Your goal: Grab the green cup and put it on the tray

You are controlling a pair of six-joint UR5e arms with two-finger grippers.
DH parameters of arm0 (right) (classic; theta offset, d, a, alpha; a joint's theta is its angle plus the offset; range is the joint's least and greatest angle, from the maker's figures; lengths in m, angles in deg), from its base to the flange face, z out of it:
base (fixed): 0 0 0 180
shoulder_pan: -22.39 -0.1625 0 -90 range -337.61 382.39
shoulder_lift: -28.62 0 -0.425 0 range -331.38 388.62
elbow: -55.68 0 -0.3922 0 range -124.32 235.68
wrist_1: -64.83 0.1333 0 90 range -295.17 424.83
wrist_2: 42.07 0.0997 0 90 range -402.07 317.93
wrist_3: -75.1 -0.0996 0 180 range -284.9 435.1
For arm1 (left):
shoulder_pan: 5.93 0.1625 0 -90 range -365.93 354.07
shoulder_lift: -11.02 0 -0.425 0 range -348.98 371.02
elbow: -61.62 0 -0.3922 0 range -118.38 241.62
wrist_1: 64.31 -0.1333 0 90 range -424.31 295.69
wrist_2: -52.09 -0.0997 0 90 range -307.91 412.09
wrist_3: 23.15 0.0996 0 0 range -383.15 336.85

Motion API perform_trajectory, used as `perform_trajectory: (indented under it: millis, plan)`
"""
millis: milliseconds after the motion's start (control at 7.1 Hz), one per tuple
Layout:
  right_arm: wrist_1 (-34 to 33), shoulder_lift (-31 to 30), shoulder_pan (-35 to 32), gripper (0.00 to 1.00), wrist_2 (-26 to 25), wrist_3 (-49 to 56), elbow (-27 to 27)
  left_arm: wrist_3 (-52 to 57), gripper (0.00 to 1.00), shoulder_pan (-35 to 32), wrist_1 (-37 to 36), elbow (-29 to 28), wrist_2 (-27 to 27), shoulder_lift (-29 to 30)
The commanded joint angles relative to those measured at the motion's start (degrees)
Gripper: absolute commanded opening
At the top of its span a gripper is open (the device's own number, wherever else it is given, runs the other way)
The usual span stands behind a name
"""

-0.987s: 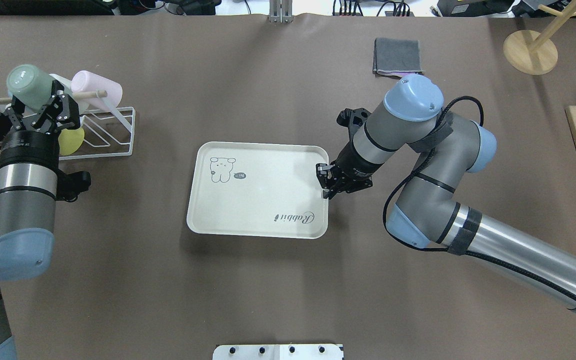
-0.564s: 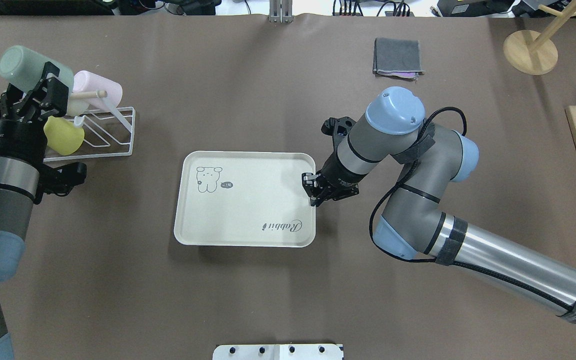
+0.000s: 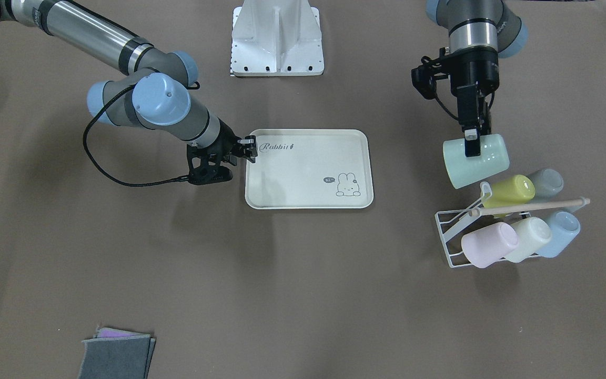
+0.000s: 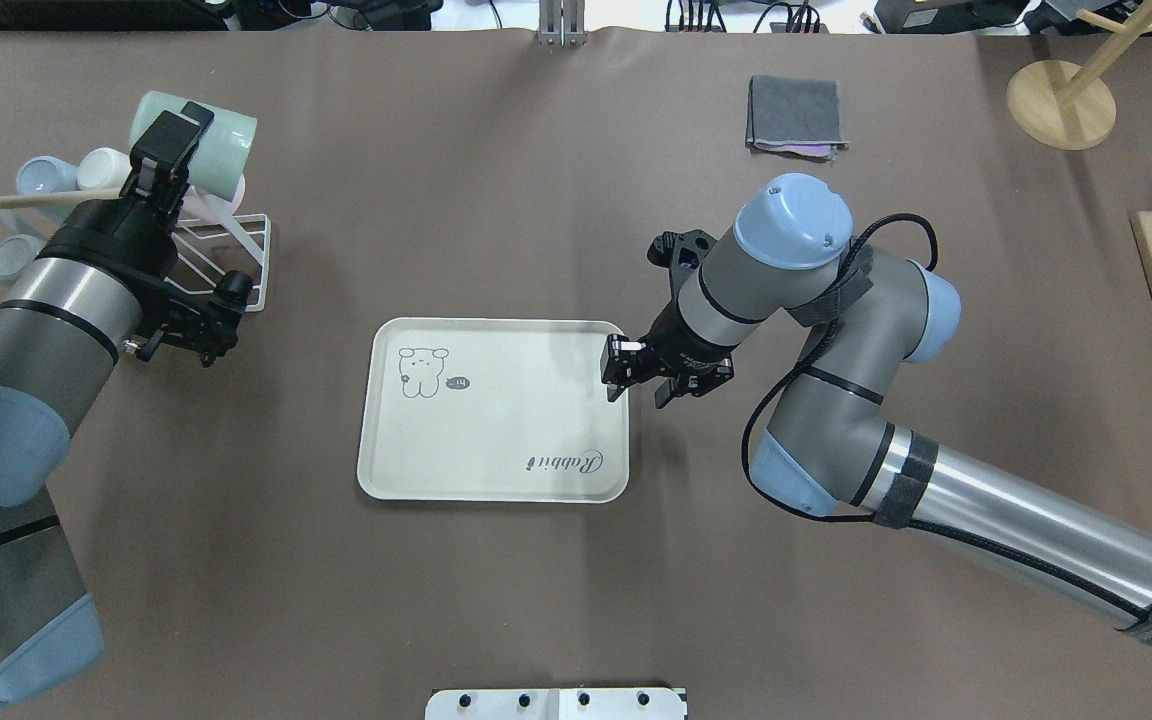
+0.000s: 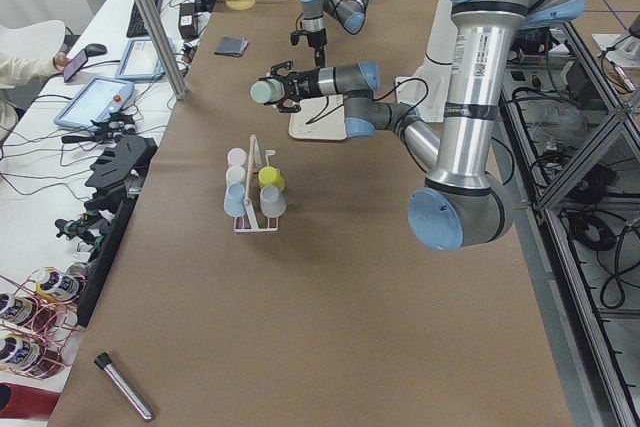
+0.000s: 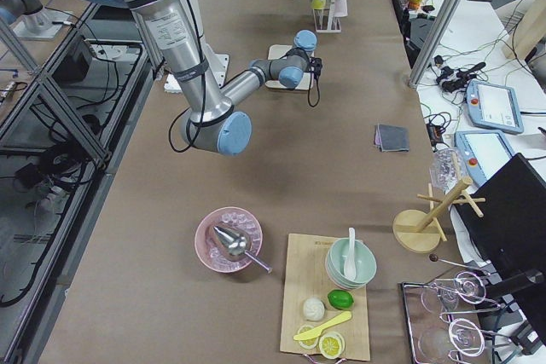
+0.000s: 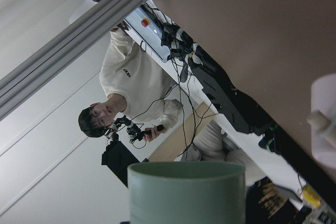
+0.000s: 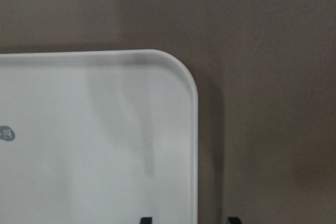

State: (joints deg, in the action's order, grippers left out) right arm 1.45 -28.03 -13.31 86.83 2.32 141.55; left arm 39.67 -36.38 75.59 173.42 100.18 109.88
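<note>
The left pincer [image 3: 472, 141] is clenched on the green cup [image 3: 484, 162]. The cup is held on its side in the air, above and just clear of the rack [image 3: 442, 231]. The tray [image 4: 496, 440] lies well apart from this pincer, and its short rim is being let go by the right pincer [image 4: 619, 368], which is opening.

The step in hand is judged to be the carry to the tray.

- The cup is to be kept high while it is moved away, so that the wooden rod [image 3: 534, 206] and the other cups [image 3: 513, 189] below the pincer are not struck.
- The wrist is to be turned during travel, so that the cup is upright before it is lowered.
- The cup is to be set on bare tray floor, away from the right pincer.
- The grip is to be released only once the cup is seated flat.
</note>
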Motion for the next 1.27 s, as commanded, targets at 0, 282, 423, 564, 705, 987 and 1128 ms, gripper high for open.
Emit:
perform_trajectory:
  millis: [0, 282, 423, 564, 705, 987, 1128]
  plan:
    - [-0.2, -3.8, -5.0, 0.98, 2.9, 7.8, 1.9, -24.5, 0.16, 0.0, 0.2, -1.2, 10.0, 3.2]
    - [-0.4, -10.3, -14.2, 0.97, 8.4, 22.4, 3.8, -47.2, 0.13, 0.2, 1.9, -4.4, 20.2, 8.1]
    - [-1.0, -13.2, -17.6, 0.98, 8.7, 33.0, 3.7, -52.0, 0.12, 0.6, 8.1, -10.3, 23.2, 13.0]
    - [-1.1, -15.7, -20.8, 0.98, 8.7, 41.3, 3.1, -53.1, 0.12, 1.9, 16.0, -17.2, 23.4, 16.3]
    - [-2.6, -16.9, -23.3, 0.99, 8.7, 45.3, 3.1, -53.8, 0.12, 4.1, 23.9, -22.7, 23.3, 17.9]
    - [-11.2, -16.9, -27.3, 0.99, 7.3, 45.9, 4.1, -57.0, 0.12, 7.7, 39.6, -32.3, 23.4, 19.7]
    - [-15.5, -17.2, -30.6, 0.99, 4.2, 46.4, 5.1, -58.7, 0.12, 8.4, 45.8, -36.6, 24.0, 20.0]
